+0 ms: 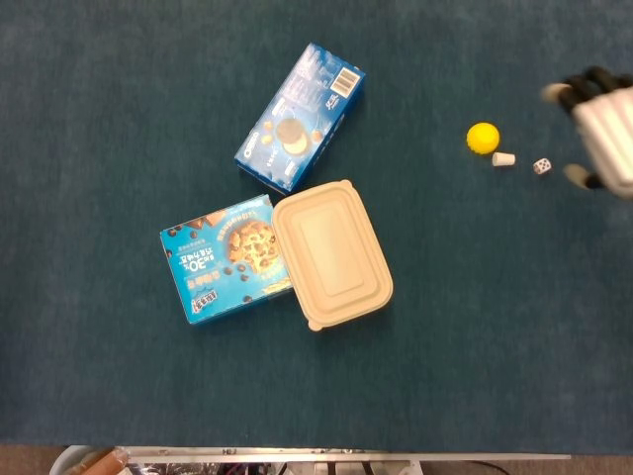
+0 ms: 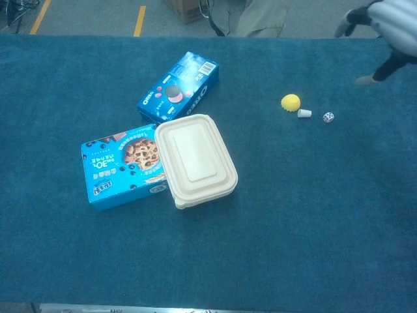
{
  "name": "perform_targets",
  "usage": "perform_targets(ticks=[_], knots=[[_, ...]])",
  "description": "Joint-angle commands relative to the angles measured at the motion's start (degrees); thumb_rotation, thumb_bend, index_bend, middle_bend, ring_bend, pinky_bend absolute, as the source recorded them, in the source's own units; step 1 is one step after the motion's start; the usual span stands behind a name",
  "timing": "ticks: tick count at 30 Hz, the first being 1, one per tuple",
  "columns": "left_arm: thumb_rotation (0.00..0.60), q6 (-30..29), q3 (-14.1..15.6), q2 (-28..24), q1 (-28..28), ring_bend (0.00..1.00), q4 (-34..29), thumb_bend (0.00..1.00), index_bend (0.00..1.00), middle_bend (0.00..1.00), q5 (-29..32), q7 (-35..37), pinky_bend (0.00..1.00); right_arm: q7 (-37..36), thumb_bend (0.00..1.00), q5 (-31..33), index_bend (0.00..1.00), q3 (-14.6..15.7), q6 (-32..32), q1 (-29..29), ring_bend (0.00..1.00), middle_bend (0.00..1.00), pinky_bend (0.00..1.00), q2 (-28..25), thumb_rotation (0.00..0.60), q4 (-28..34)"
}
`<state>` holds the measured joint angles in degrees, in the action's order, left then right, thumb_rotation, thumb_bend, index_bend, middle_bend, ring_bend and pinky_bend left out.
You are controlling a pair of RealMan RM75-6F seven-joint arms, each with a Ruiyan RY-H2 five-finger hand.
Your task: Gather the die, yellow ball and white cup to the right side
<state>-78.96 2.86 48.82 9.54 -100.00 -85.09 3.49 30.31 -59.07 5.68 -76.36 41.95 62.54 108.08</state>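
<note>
the ball (image 1: 483, 138), cup (image 1: 503, 158) and die (image 1: 541, 166) lie in a short row on the right of the blue bench (image 1: 119, 99), near one another. the right hand (image 1: 603, 134) hovers at the right edge, just beyond the die, fingers spread, holding nothing. the left hand is out of sight. a tan lidded box (image 1: 332, 253) sits beside two cookie boxes (image 1: 300, 115).

A lab or workshop; blue-carpeted table (image 2: 313, 228); grey floor (image 2: 98, 16) with yellow tape lines (image 2: 140, 19)
</note>
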Motion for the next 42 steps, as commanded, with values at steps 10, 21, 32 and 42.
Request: perform_targets(ticks=[10,21,32,42], knots=[[0.6,-5.99,-1.42,2.73,-3.99,0.07,-0.71,0.29,0.2,0.17,1.73,-5.14,0.09,-6.48,0.09,-13.82,0.29,2.93,-13.46,-15.89,0.22,0.32,0.36,-1.33,0.6,-2.67],[0.6,-9.9,-2.16,5.49,-6.62,0.07,-1.66,0.29,0.2,0.17,1.69,-9.74,0.09,-7.6,0.09,-18.37,0.29,3.05,-20.5,-26.21,0.22,0.32,0.36,-0.72,0.6,-4.68],[0.6,-9.07,-2.77,7.17,-6.41,0.07,-1.04,0.29,0.2,0.17,0.72,-10.66,0.09,-12.37,0.09,-17.31,0.29,0.71,-22.71,-33.77,0.22,0.32,0.36,-1.46,0.6,-7.57],[0.6,-9.36,-3.2,7.05,-6.86,0.07,-0.94,0.29,0.2,0.17,0.39,-10.43,0.09,-13.74,0.09,-17.77,0.29,-1.95,-21.15,-36.08,0.22,0.32,0.36,-2.01,0.6,-7.76]])
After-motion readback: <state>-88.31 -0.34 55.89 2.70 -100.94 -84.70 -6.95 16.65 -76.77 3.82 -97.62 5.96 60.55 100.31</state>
